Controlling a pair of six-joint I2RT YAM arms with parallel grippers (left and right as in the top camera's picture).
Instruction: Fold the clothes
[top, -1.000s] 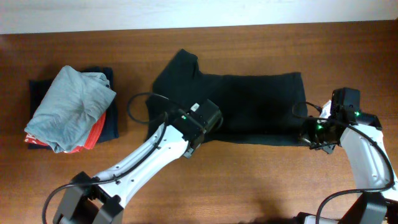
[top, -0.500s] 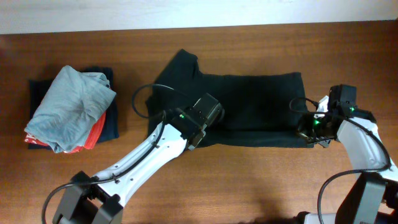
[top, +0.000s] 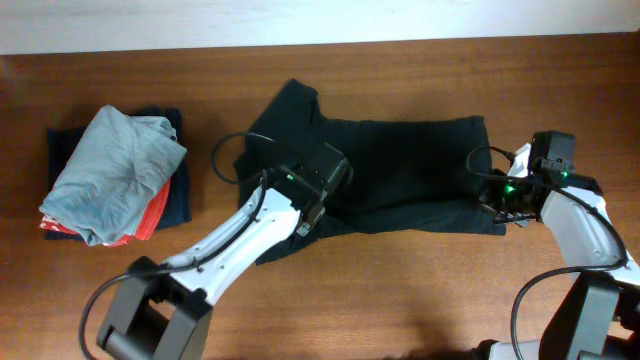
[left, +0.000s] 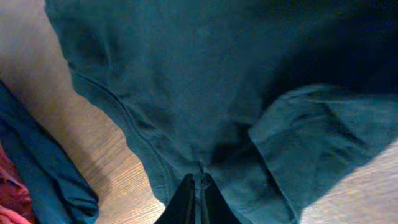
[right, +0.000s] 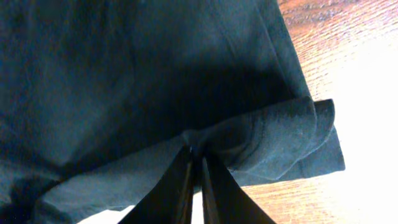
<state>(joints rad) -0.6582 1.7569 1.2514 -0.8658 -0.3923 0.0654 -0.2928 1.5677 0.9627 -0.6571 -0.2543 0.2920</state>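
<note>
One pinch on the black T-shirt (top: 410, 160), spread on the counter (top: 400, 300): only my right end effector (right: 195, 152) is clamped on its near edge. Best, I judge: clamp the left on too, lift evenly, keep the edge taut, carry across together.

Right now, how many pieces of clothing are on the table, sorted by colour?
black T-shirt: 1
light grey-blue garment: 1
orange-red garment: 1
navy garment: 1
Total: 4
</note>
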